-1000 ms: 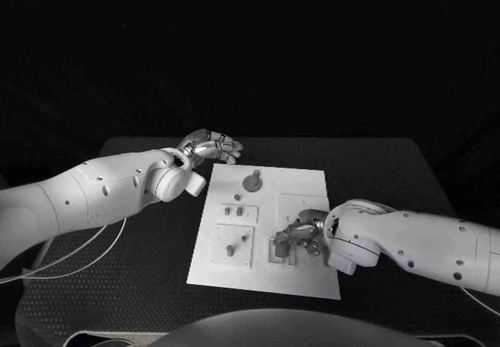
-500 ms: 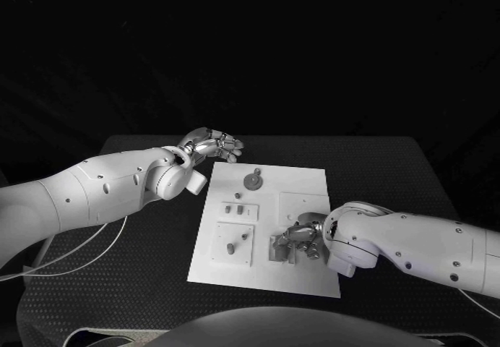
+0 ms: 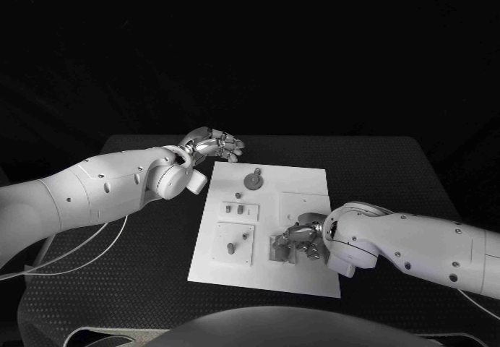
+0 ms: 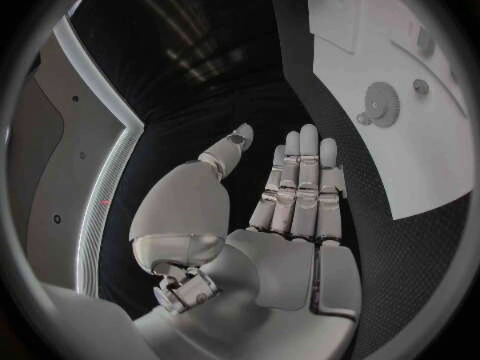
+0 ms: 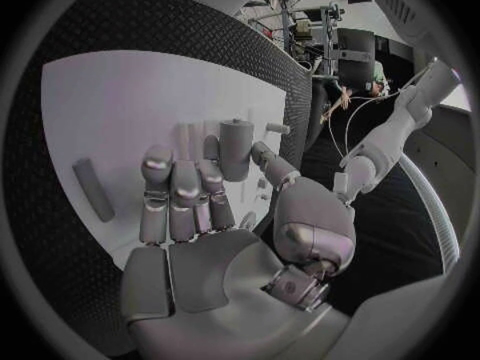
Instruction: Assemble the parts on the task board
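The white task board (image 3: 304,181) lies mid-table. My right hand (image 3: 298,236) is low over its near right part. In the right wrist view its thumb and a fingertip (image 5: 211,149) pinch an upright grey cylinder part (image 5: 235,149) standing on the board (image 5: 110,104); the other fingers are curled beside it. My left hand (image 3: 212,145) hovers off the board's far left corner, fingers straight and apart from the thumb, holding nothing (image 4: 298,186). A grey gear disc (image 3: 253,179) (image 4: 381,101) sits near the board's far edge.
Small pegs (image 3: 238,210) stand mid-left on the board, and another peg (image 3: 230,249) stands in the near left plate. A flat grey bar (image 5: 92,189) lies on the board beside my right hand. Black table (image 3: 125,289) surrounds the board.
My right hand has stayed nearly still over the board with the cylinder part. The left hand has stayed in place.
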You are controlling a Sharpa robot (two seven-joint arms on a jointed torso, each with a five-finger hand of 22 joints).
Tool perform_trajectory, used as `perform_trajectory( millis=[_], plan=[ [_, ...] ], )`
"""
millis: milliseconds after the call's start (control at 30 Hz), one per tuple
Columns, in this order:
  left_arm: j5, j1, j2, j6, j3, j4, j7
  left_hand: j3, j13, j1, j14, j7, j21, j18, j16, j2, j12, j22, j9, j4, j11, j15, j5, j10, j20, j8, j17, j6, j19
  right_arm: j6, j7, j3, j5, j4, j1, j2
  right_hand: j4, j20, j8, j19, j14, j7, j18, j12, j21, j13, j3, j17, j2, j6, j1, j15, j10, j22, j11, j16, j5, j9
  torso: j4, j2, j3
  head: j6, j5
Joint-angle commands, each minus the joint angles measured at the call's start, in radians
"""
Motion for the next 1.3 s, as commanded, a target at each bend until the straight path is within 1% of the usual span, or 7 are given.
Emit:
perform_trajectory(
  millis=[33,300,433,567,1100,1233,1300],
  plan=[
    [0.005,0.001,0.000,0.012,0.001,0.003,0.007,0.000,0.002,-0.002,0.006,0.000,-0.004,0.013,-0.004,0.003,-0.005,0.001,-0.001,0.007,0.008,0.003,-0.004,0.000,0.005,0.004,0.001,-0.008,0.005,0.016,0.001,-0.001,-0.006,-0.002,-0.004,0.004,-0.001,0.001,-0.007,-0.007,0.000,0.001,0.044,-0.004,0.007,0.000,-0.003,0.000,0.002,0.003,-0.010,-0.006,0.000,0.006,0.000,-0.007,0.003,-0.002,-0.0001,0.001,0.0003,0.001,0.000],
    [0.005,0.001,0.000,0.012,0.001,0.003,0.007,0.000,0.002,-0.002,0.006,0.000,-0.004,0.013,-0.004,0.003,-0.005,0.002,-0.001,0.007,0.008,0.003,-0.004,0.000,0.005,0.004,0.002,-0.008,0.005,0.014,-0.001,-0.001,-0.011,-0.005,-0.005,0.005,-0.002,-0.001,-0.012,-0.010,-0.010,0.004,0.044,-0.018,0.006,-0.007,-0.005,-0.006,-0.025,-0.008,-0.020,-0.004,-0.020,0.006,0.003,-0.018,0.002,-0.003,0.0000,0.001,0.0003,-0.001,0.001],
    [0.005,0.002,0.000,0.012,0.001,0.003,0.007,0.000,0.002,-0.002,0.006,0.000,-0.004,0.013,-0.005,0.002,-0.005,0.002,-0.001,0.007,0.008,0.003,-0.004,0.000,0.005,0.004,0.002,-0.008,0.005,0.012,-0.001,-0.001,-0.016,-0.005,-0.005,0.004,-0.004,-0.001,-0.016,-0.012,-0.017,0.007,0.044,-0.030,0.006,-0.015,-0.025,-0.009,-0.033,-0.017,-0.036,-0.002,-0.039,0.006,0.006,-0.025,0.002,-0.003,-0.0003,0.000,0.0001,-0.002,0.001],
    [0.005,0.002,0.000,0.012,0.001,0.002,0.007,0.000,0.002,-0.002,0.006,0.000,-0.004,0.013,-0.005,0.002,-0.005,0.002,-0.001,0.007,0.008,0.003,-0.004,0.000,0.005,0.004,0.003,-0.008,0.005,0.015,0.000,-0.001,-0.023,-0.006,-0.005,0.004,-0.015,-0.003,-0.017,-0.016,-0.024,0.009,0.044,-0.036,0.005,-0.016,-0.048,-0.011,-0.033,-0.024,-0.042,0.000,-0.048,0.006,0.008,-0.031,0.002,-0.002,-0.0008,0.000,0.0004,-0.003,0.002],
    [0.005,0.002,-0.001,0.012,0.001,0.001,0.006,0.000,0.003,-0.002,0.006,0.000,-0.005,0.013,-0.006,0.002,-0.006,0.003,-0.001,0.007,0.008,0.003,-0.004,0.000,0.005,0.005,0.004,-0.008,0.005,0.004,0.014,-0.001,-0.054,-0.001,-0.005,-0.004,-0.022,-0.004,-0.020,-0.019,-0.029,0.011,0.044,-0.045,0.003,-0.021,-0.057,-0.013,-0.038,-0.031,-0.039,0.001,-0.061,0.004,0.009,-0.037,0.002,-0.002,-0.0001,0.000,0.0003,-0.005,0.002],
    [0.005,0.002,0.000,0.013,0.001,0.001,0.006,0.000,0.003,-0.002,0.006,0.000,-0.005,0.013,-0.006,0.002,-0.006,0.003,-0.001,0.007,0.008,0.003,-0.004,0.000,0.005,0.005,0.004,-0.008,0.005,0.034,0.043,-0.001,-0.087,0.012,-0.005,-0.015,-0.032,-0.007,-0.019,-0.019,-0.028,0.011,0.044,-0.044,0.003,-0.017,-0.055,-0.008,-0.040,-0.030,-0.021,0.001,-0.059,0.004,0.009,-0.037,0.002,0.000,0.0000,0.000,0.0006,-0.005,0.002],
    [0.005,0.002,-0.001,0.014,0.001,0.001,0.006,0.000,0.003,-0.002,0.006,0.000,-0.005,0.013,-0.006,0.002,-0.006,0.003,-0.001,0.007,0.008,0.003,-0.004,0.000,0.005,0.005,0.004,-0.008,0.005,0.059,0.057,-0.001,-0.094,0.021,-0.005,-0.021,-0.046,-0.009,-0.017,-0.018,-0.027,0.010,0.044,-0.041,0.004,-0.013,-0.047,-0.006,-0.054,-0.029,0.007,0.001,-0.054,0.004,0.008,-0.037,0.002,0.001,0.0002,0.000,0.0007,-0.005,0.002]
  ],
)
